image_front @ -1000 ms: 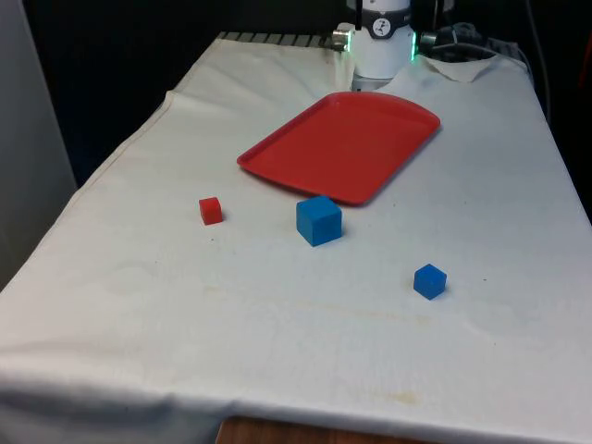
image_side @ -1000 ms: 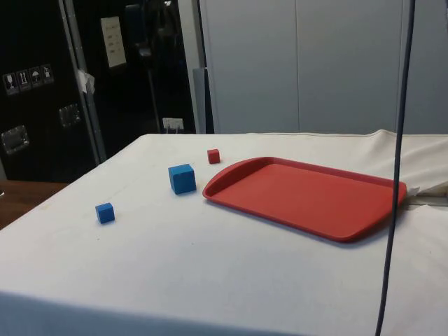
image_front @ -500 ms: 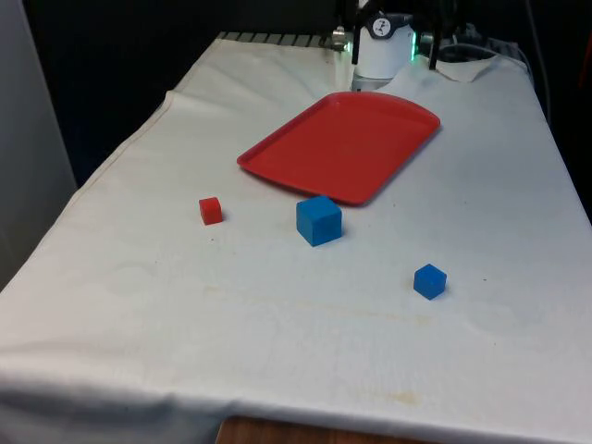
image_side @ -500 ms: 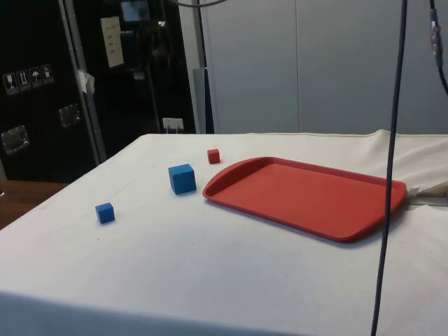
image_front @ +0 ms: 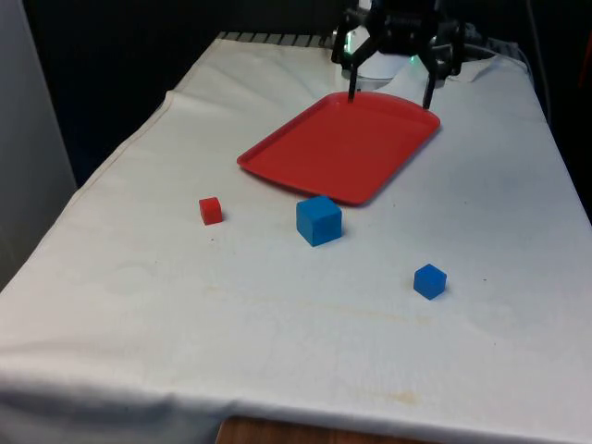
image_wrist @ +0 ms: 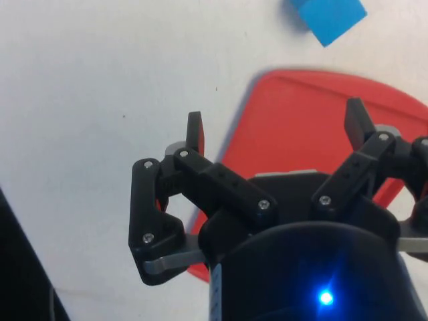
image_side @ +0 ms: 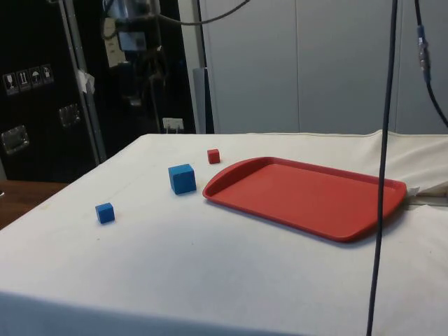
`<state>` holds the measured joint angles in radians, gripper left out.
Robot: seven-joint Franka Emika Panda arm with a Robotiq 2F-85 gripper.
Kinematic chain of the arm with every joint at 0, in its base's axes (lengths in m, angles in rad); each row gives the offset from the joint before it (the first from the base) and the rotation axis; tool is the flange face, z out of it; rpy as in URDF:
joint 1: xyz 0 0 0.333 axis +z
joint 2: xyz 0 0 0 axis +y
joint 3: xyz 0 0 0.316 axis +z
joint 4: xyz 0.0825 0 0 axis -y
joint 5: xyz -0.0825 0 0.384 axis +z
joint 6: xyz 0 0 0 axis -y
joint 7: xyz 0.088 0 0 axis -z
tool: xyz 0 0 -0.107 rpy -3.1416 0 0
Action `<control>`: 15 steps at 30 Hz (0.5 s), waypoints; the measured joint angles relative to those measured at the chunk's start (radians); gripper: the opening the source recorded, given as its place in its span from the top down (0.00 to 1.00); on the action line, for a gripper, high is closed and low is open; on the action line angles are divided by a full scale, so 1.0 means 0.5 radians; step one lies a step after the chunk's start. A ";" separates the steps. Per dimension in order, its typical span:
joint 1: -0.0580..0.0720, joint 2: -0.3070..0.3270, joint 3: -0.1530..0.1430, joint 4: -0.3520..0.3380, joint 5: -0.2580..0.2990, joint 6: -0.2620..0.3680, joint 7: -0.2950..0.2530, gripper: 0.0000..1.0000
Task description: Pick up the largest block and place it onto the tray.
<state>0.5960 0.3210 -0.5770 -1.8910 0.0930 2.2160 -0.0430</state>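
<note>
Front view: the gripper (image_front: pixel 388 97) hangs above the red tray's (image_front: pixel 342 148) far end, fingers (image_front: pixel 352 91) spread apart, so straight down it would descend over the tray, not over the largest blue block (image_front: pixel 318 220) just beside the tray's near edge.

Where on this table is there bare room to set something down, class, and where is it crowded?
Free: the red tray's whole surface, and the cloth nearer than the blocks. Tighter: the strip between the large blue block and the tray edge. The open gripper hangs over the tray's far end.
</note>
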 measured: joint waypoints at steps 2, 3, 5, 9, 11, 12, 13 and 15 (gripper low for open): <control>-0.004 0.040 0.000 -0.004 0.004 0.048 0.000 0.00; -0.004 0.052 0.000 -0.008 0.004 0.060 0.000 0.00; -0.008 0.068 -0.004 -0.028 0.006 0.096 0.000 0.00; -0.014 0.082 -0.010 -0.094 0.014 0.180 0.000 0.00; -0.016 0.090 -0.010 -0.122 0.022 0.212 0.006 0.00; -0.016 0.096 -0.010 -0.132 0.024 0.224 0.012 0.00; -0.016 0.100 -0.010 -0.140 0.026 0.238 0.018 0.00; -0.018 0.114 -0.010 -0.156 0.030 0.260 0.034 0.00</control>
<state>0.5870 0.3780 -0.5820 -1.9690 0.1080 2.3460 -0.0260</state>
